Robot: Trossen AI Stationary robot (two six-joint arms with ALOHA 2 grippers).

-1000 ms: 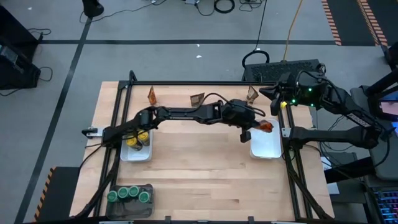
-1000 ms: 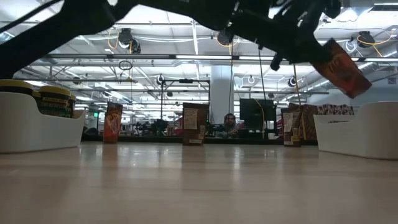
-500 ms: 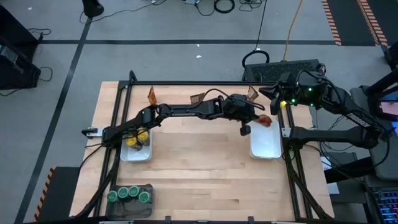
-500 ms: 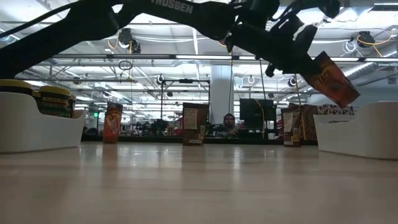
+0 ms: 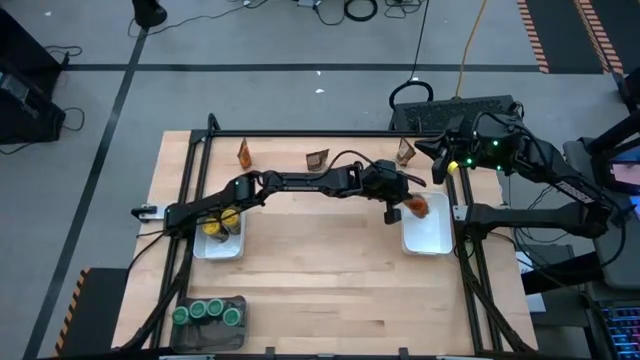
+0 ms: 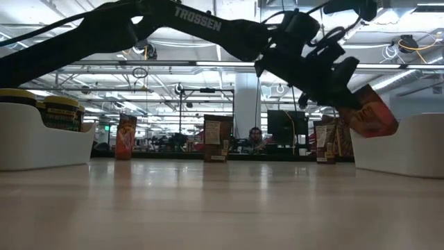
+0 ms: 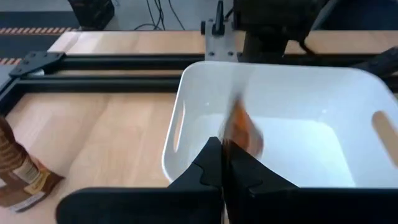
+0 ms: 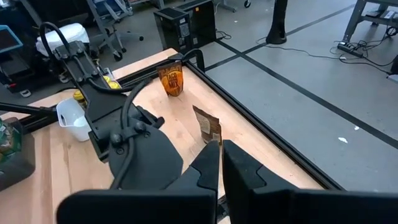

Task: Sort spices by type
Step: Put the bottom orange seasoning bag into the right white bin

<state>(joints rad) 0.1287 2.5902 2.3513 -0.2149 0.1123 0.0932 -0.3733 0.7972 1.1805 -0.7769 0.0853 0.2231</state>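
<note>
Overhead camera looks straight down; low camera looks level across the table [image 6: 208, 201]; both share the right-hand white tray [image 5: 428, 232], probably.

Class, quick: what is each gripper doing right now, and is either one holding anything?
Left gripper: shut on an orange spice packet, at the far left corner of the white tray.
Right gripper: shut, holding nothing, parked at the table's far right corner.
</note>
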